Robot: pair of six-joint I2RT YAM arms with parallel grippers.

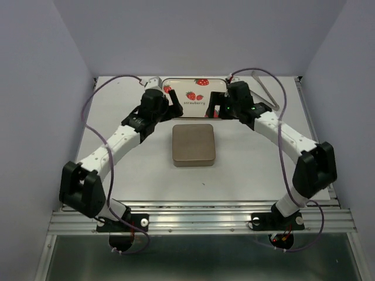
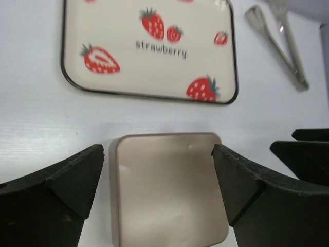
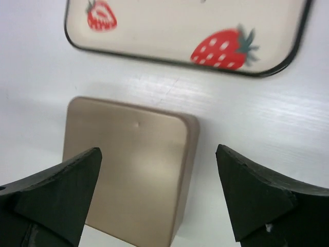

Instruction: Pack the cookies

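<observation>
My left end effector (image 2: 158, 154) and right end effector (image 3: 158, 153) hang spread near the closed tan box (image 1: 194, 144). No cookies show; I judge them light, crumbly, best pinched softly across edges.

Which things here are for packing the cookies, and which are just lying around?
For the job:
- tan box, closed, mid-table
- strawberry tray, probably; nothing on it

Just lying about:
- metal tongs, beside the tray, untouched

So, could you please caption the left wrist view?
Open left claw framing the beige box, strawberry tray and tongs beyond.
</observation>
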